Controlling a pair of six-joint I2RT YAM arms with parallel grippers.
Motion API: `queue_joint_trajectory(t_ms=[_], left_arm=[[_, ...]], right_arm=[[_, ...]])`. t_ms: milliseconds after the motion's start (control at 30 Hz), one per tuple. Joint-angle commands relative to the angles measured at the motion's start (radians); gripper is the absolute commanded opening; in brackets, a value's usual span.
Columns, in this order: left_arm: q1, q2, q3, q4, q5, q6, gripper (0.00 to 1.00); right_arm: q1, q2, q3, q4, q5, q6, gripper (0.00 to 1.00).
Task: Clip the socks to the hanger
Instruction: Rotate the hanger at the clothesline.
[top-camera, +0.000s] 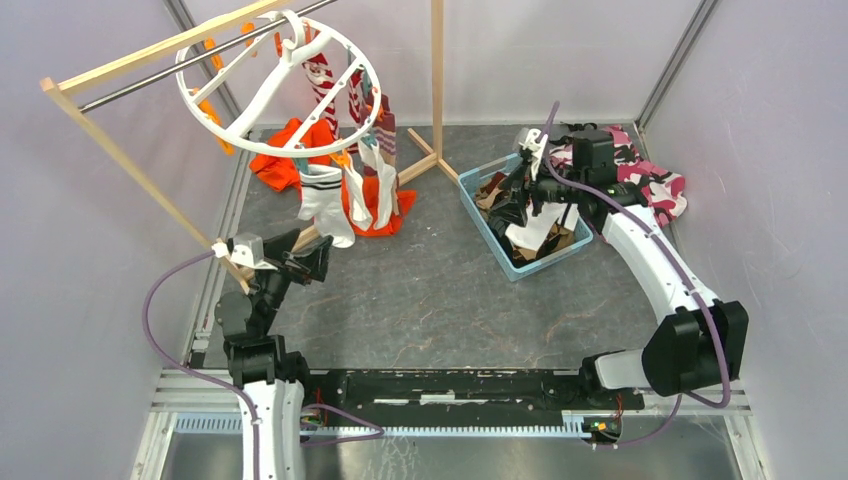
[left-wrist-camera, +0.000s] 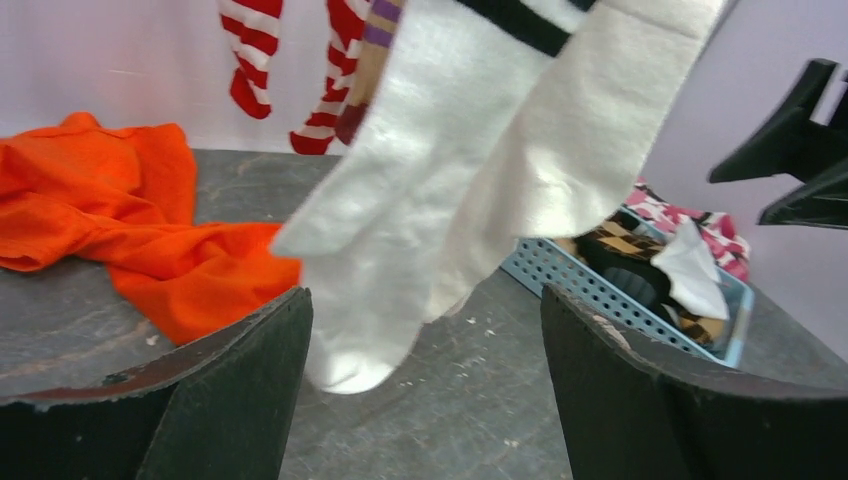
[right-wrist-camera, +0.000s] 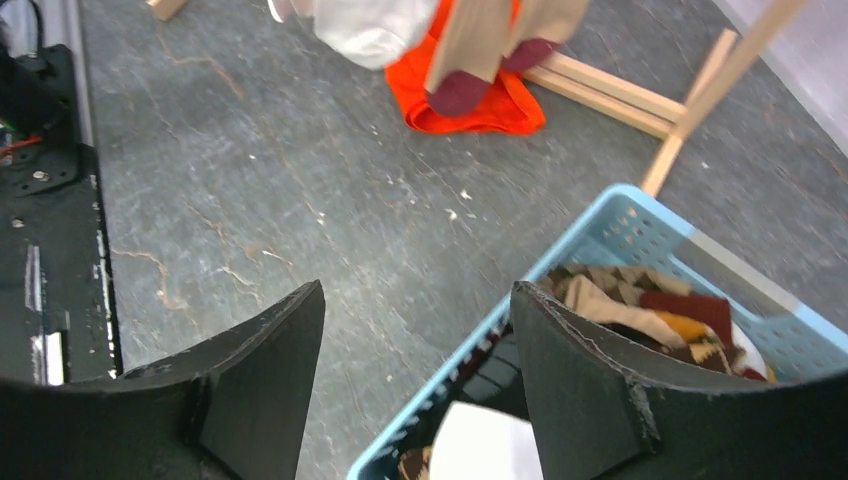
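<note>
- White round plastic drying ring (top-camera: 283, 52), the hanger, hung tilted from the metal bar of a wooden rack (top-camera: 437, 90) at the far left, with orange clips (top-camera: 208, 108) dangling from its rim.
- Beneath it, already clipped, hung red-and-white striped socks (top-camera: 322, 80) and white socks with black bands (top-camera: 325, 200), their toes low over the dark grey table (top-camera: 430, 300).
- A crumpled heap of unclipped socks (top-camera: 535, 235), brown argyle, tan and white, lay in a pale blue perforated basket (top-camera: 485, 232) on the right of the table. The heap showed no clear long axis; the basket itself ran diagonally from far left to near right.
- Right hand (right-wrist-camera: 418, 300) hovered over the basket's left rim, fingers spread with nothing between them. The heap lay just below and ahead of it, so the right arm was judged much the nearer for a pick.
- Left hand (left-wrist-camera: 425, 320) was likewise spread and empty. It pointed at the white pair hanging just ahead and was well apart from the basket.
- Behind the hanging socks, an orange garment (top-camera: 285, 165) lay on the table.
</note>
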Motion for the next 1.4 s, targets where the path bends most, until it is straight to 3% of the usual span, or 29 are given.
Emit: queue_joint_trajectory(t_ms=[0, 133, 333, 600, 933, 1100, 1367], left_arm=[[-0.001, 0.129, -0.014, 0.235, -0.054, 0.079, 0.85], [0.000, 0.233, -0.014, 0.307, -0.046, 0.096, 0.79], [0.000, 0.309, -0.032, 0.377, -0.048, 0.110, 0.75], [-0.001, 0.271, -0.061, 0.380, -0.043, 0.048, 0.76], [0.000, 0.184, 0.018, 0.161, -0.036, 0.026, 0.85], [0.000, 0.184, 0.092, 0.024, -0.025, 0.031, 0.99], [0.000, 0.173, 0.227, -0.218, -0.054, 0.052, 1.00]], right_arm=[[-0.077, -0.019, 0.008, -0.076, 0.022, -0.085, 0.74], [-0.155, 0.041, 0.070, -0.197, 0.052, -0.143, 0.73], [-0.175, 0.064, 0.087, -0.282, 0.321, -0.216, 0.73], [-0.205, 0.136, 0.077, -0.285, 0.420, -0.259, 0.69], [-0.205, 0.168, 0.086, -0.268, 0.384, -0.278, 0.42], [-0.206, 0.120, 0.093, -0.251, 0.359, -0.297, 0.43], [-0.203, 0.029, 0.132, -0.262, 0.161, -0.346, 0.61]])
